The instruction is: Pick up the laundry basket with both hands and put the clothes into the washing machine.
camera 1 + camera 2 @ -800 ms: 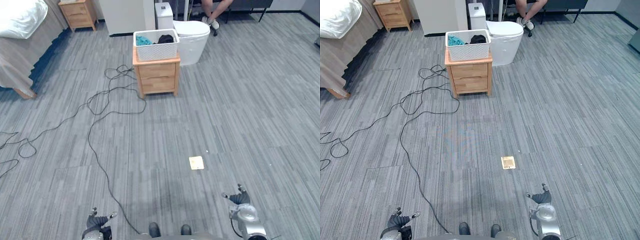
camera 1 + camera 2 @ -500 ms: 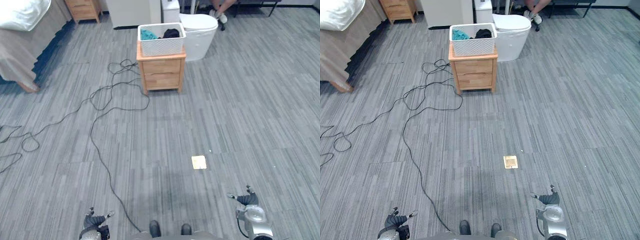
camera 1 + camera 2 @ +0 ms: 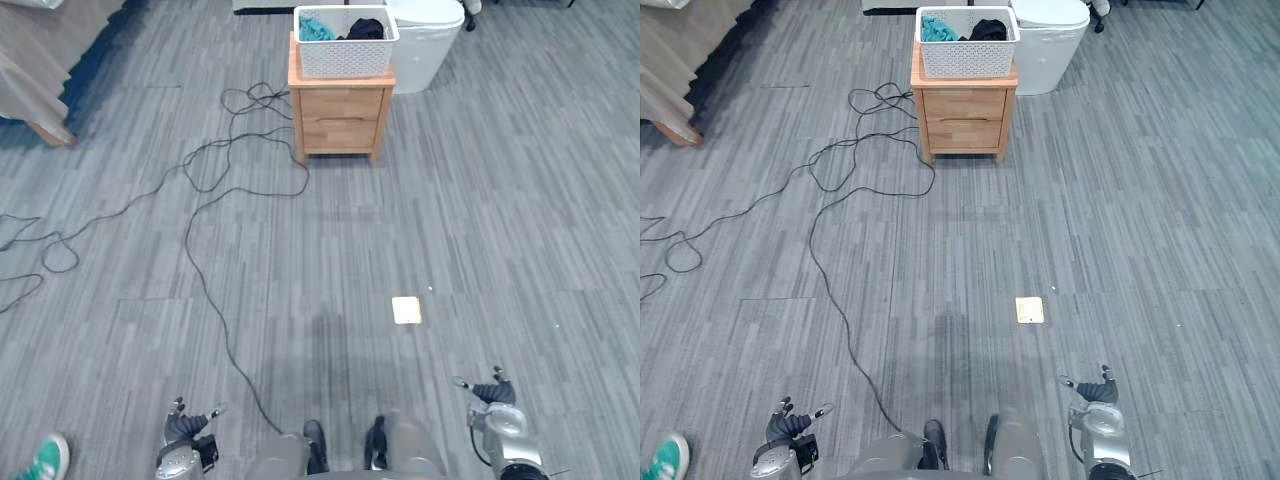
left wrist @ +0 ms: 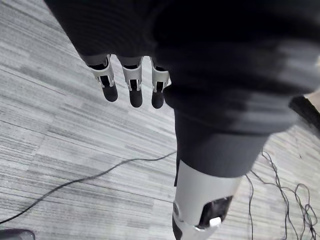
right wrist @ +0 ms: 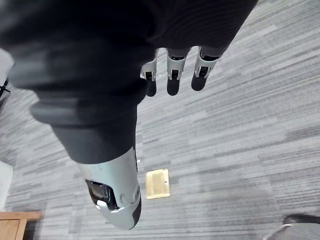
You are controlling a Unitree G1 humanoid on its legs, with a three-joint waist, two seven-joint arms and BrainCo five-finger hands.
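A grey plank floor (image 3: pixel 480 200) spreads out on every side of a small wooden nightstand (image 3: pixel 342 120) with two drawers, which stands at the far end of the room. Well off to the nightstand's left is the edge of a bed (image 3: pixel 35 75), with drab cloth hanging down its side. A white, rounded toilet (image 3: pixel 430 50) sits just behind the nightstand, on its right; whether the two touch cannot be told. The white perforated laundry basket (image 3: pixel 345 58) rests squarely on top of the nightstand. Inside it, a teal garment (image 3: pixel 316 28) lies on the left and a black garment (image 3: pixel 366 30) on the right. Both robot hands are low and far on the near side of the nightstand, well apart from it and from each other. The left hand (image 3: pixel 188 428) is released, its fingers (image 4: pixel 131 85) hanging relaxed over bare floor and holding nothing. The right hand (image 3: pixel 490 393) is likewise released and empty, its fingers (image 5: pixel 172 75) loosely extended. A small brass floor plate (image 3: pixel 407 310) lies between the nightstand and the right hand, nearer the hand. A person's teal shoe (image 3: pixel 42 458) shows far from the nightstand, beyond the left hand.
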